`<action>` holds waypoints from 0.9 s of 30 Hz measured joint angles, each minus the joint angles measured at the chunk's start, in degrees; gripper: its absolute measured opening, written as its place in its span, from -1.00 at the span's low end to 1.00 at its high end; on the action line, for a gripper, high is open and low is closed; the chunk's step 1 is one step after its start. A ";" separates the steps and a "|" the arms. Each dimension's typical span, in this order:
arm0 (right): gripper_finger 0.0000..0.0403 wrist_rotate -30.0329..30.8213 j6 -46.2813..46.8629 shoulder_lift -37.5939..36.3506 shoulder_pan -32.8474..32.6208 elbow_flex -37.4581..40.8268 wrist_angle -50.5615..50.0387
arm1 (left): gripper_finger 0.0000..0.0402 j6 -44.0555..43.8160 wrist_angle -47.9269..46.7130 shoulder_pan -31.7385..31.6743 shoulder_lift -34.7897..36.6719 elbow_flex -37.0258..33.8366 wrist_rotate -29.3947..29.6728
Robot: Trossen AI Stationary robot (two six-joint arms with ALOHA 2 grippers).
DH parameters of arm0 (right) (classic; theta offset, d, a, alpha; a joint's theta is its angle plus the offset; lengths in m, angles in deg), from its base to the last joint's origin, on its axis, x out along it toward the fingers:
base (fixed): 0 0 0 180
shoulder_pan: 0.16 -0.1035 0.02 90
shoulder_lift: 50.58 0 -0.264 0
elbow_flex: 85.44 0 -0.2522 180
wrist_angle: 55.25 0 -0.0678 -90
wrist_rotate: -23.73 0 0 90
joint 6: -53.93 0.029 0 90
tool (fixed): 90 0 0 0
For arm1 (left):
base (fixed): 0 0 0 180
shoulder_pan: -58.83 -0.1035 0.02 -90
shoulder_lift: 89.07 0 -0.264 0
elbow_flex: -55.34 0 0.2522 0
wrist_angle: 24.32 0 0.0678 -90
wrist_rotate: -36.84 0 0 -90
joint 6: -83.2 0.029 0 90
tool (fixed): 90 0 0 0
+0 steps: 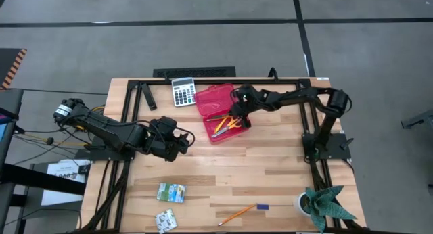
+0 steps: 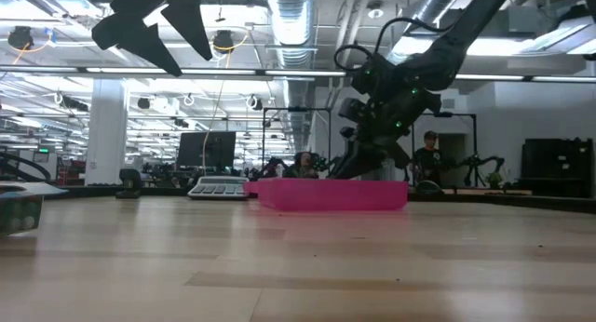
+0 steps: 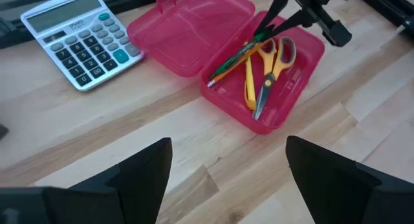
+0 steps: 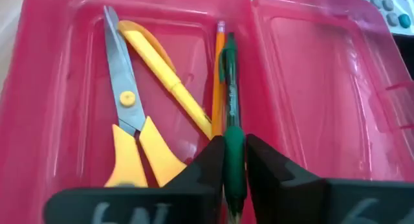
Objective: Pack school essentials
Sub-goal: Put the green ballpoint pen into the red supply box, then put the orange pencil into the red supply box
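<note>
Two dark fingers of the right gripper (image 4: 231, 160) pinched a slim green pen (image 4: 230, 88) over the open red plastic case (image 4: 58, 88), beside yellow-handled scissors (image 4: 126, 120); left gripper (image 3: 223, 179) spread.

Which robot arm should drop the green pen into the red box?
The right. Its gripper already grips the thin green pen over the open red plastic case. The left gripper hangs open and empty beside it.
</note>
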 joint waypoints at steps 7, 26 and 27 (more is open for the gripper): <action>-0.35 -0.05 0.10 -0.48 1.17 0.00 -0.19 | 0.48 0.00 -0.02 0.00 0.00 0.00 0.12; -0.13 -21.52 21.01 -35.50 -12.54 -3.69 -41.36 | 0.48 2.07 0.16 0.09 -0.01 0.00 0.19; -0.15 -21.50 23.08 -37.07 -14.85 -2.46 -41.09 | 0.48 2.40 0.13 0.09 -0.01 0.00 0.22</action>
